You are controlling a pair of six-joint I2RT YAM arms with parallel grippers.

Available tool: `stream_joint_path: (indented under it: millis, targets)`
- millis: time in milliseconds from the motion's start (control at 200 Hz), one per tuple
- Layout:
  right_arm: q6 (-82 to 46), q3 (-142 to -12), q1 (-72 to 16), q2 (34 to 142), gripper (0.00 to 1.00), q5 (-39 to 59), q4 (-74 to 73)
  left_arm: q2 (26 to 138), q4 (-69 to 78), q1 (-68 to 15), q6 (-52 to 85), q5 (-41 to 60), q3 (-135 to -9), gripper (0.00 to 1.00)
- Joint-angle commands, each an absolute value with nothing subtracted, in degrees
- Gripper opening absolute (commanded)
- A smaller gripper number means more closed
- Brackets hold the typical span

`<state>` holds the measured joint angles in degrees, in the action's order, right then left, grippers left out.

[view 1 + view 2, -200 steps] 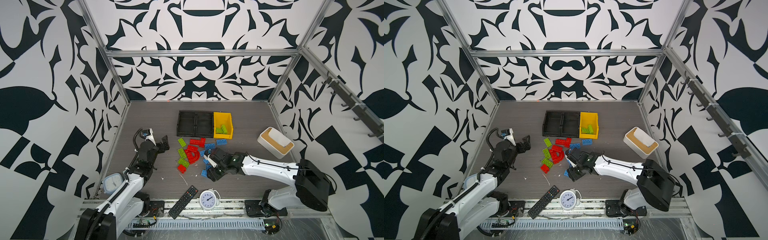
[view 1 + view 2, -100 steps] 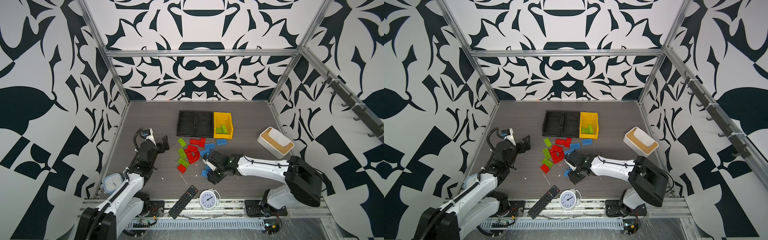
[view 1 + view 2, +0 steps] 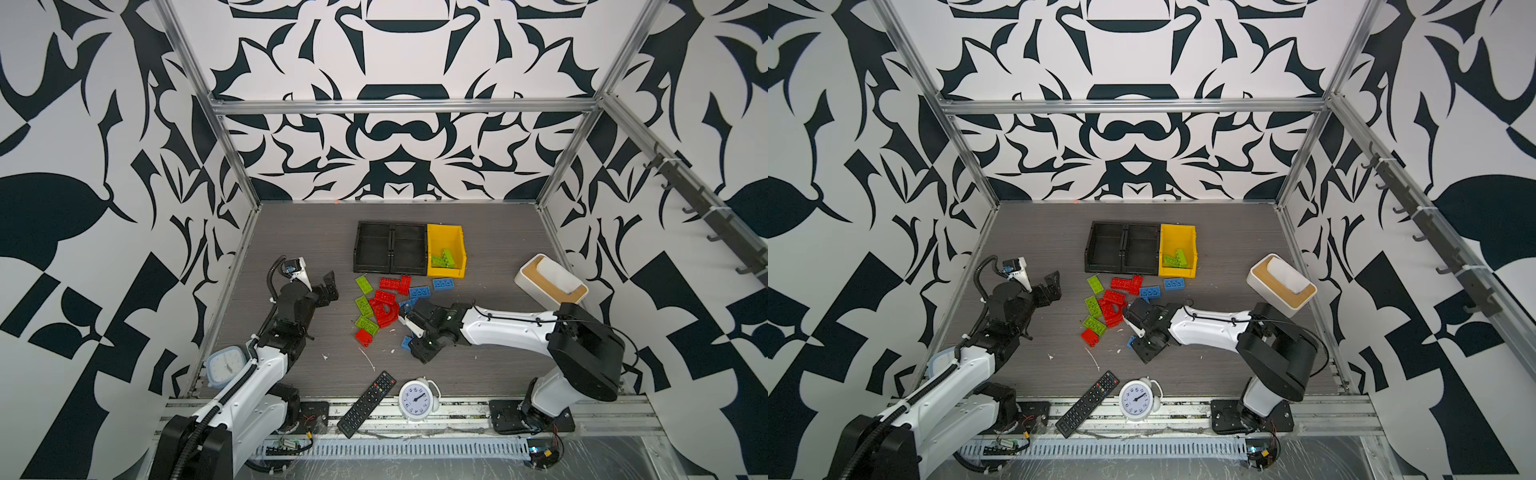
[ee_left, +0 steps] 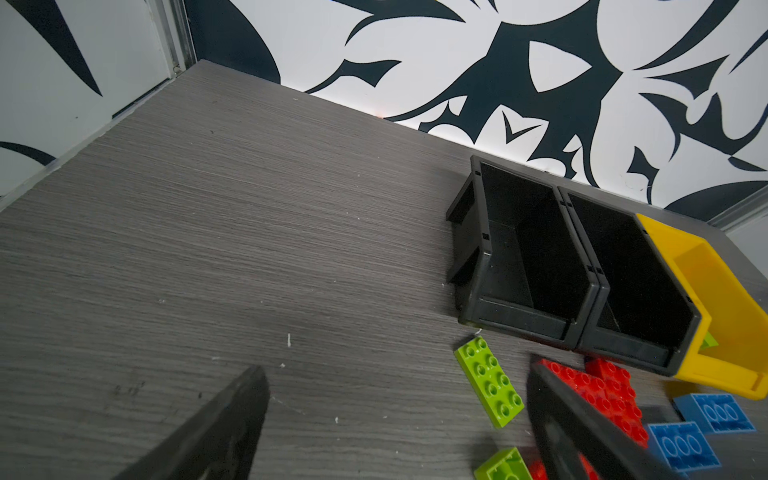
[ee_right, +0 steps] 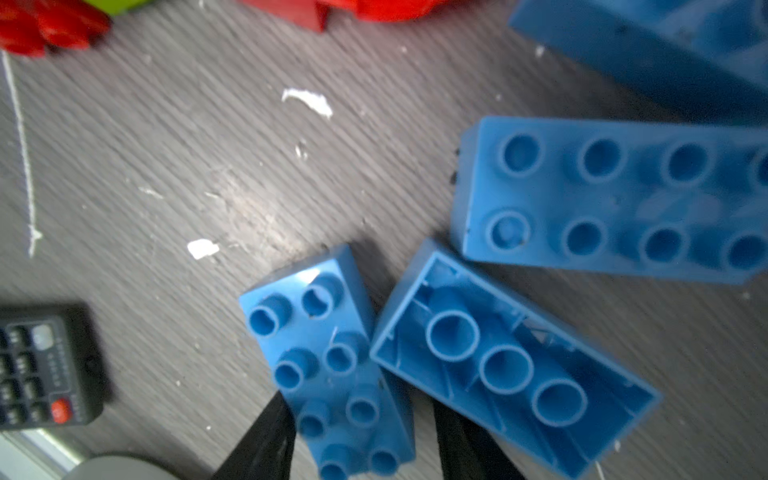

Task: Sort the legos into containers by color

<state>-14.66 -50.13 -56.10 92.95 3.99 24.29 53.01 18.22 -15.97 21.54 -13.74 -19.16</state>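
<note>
Low in the frame, the right gripper [image 5: 361,411] is straddling a blue brick [image 5: 328,365], jaws partly open, one finger [image 5: 262,449] touching its side. The left gripper [image 4: 397,370] is hanging open.

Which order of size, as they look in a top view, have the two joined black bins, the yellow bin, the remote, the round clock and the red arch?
1. joined black bins
2. yellow bin
3. remote and round clock: too alike to rank, both nearer the camera
4. red arch

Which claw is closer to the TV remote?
Right. The right gripper straddles a blue brick just beyond the remote control; the left gripper hangs farther off, beside a green brick.
</note>
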Motion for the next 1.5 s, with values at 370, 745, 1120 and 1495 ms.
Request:
stream_joint_path:
  millis: [370, 745, 1120, 1495]
  targets:
    - [-14.0, -52.9, -58.0, 95.6, 0.42, 3.3, 24.5, 53.8, 17.6, -15.7, 21.6, -13.9, -20.7, 0.99]
    - [-14.3, -53.4, -58.0, 94.7, 0.34, 3.1, 24.9, 53.8, 16.9, -15.7, 21.3, -13.6, -21.2, 0.99]
    - [-15.8, -54.2, -57.2, 83.5, 0.24, 5.6, 22.4, 54.0, 17.2, -15.7, 21.6, -12.1, -21.4, 0.99]
    - [-15.2, -70.7, -43.2, 90.4, 0.2, 2.5, 17.6, 51.4, 17.1, -15.7, 22.4, -12.1, -20.4, 0.99]
